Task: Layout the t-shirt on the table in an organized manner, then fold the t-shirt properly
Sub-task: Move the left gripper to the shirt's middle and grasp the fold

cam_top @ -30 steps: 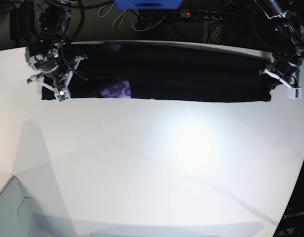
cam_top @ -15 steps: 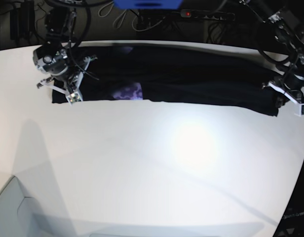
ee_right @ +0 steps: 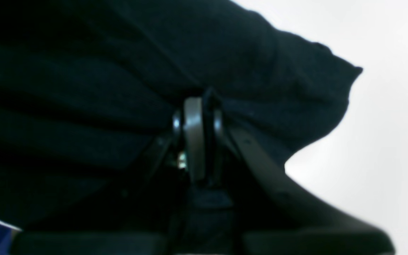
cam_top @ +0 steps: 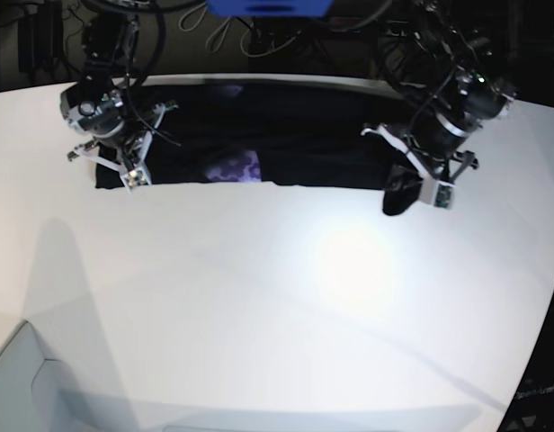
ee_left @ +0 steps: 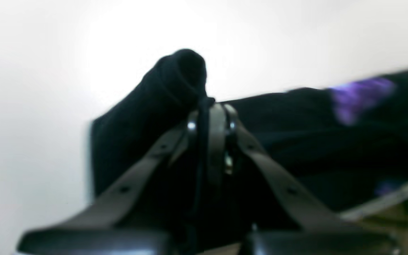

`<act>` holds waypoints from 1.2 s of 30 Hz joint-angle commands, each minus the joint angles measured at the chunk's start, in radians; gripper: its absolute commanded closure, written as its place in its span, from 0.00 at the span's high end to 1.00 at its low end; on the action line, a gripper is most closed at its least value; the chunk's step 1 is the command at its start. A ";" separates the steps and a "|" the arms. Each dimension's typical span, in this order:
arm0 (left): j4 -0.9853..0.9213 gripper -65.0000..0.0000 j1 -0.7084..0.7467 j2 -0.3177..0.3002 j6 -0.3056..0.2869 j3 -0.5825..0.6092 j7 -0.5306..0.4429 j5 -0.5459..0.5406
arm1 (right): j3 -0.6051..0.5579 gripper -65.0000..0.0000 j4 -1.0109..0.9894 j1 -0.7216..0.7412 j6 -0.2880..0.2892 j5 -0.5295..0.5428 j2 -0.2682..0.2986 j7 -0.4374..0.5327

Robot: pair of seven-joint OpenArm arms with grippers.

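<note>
**Gripping Both Ends of a Folded Black Shirt**

Spreading across nearly the whole base view, the white counter (cam_top: 286,306) is the largest thing in sight, with its curved edge running down toward 4 o'clock. A bright glare patch sits on it just right of centre.

The t-shirt (cam_top: 304,148) lies as a long, dark band along the far side of the counter, at about 12 o'clock. Its purple patch (cam_top: 232,167) shows on the near edge of the band, toward 11 o'clock.

At 2 o'clock in the base view, the left arm's fingers (cam_top: 419,184) are clamped on one end of the t-shirt, and a bunched corner of cloth hangs below them over the white surface. The left wrist view shows those fingers (ee_left: 211,113) pressed together with black fabric pinched between them.

At 10 o'clock, the right arm's fingers (cam_top: 124,166) are closed on the other end of the shirt, raised above the counter. The right wrist view shows them (ee_right: 197,117) squeezed together with dark cloth gathered around the tips.
</note>
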 commanded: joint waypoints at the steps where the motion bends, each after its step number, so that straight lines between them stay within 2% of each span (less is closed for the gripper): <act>1: 0.017 0.00 0.008 0.002 -0.002 0.041 -0.020 -0.025 | -0.002 0.00 -0.006 -0.010 0.015 -0.004 -0.003 -0.036; 9: 0.016 0.00 0.034 -0.019 -0.001 0.223 -0.031 -0.025 | -0.002 0.00 -0.006 -0.013 0.015 -0.004 -0.003 -0.039; 16: -0.001 0.00 -0.020 -0.017 0.002 0.283 -0.031 -0.024 | -0.002 0.00 -0.006 -0.015 0.015 -0.004 -0.004 -0.040; 20: -0.038 0.00 -0.046 -0.007 0.076 0.320 -0.031 -0.011 | -0.002 0.00 -0.006 -0.015 0.015 -0.004 -0.004 -0.040; 23: -0.041 0.00 -0.046 -0.010 0.103 0.378 -0.031 -0.010 | -0.002 0.00 -0.006 -0.015 0.015 -0.004 -0.004 -0.042; 29: -0.085 0.00 -0.051 -0.021 0.103 0.443 -0.031 -0.010 | -0.002 0.00 -0.006 -0.015 0.015 -0.004 -0.004 -0.042; 36: -0.144 0.01 -0.054 -0.017 0.103 0.447 -0.031 -0.010 | -0.002 0.00 -0.006 -0.015 0.015 -0.004 -0.023 -0.039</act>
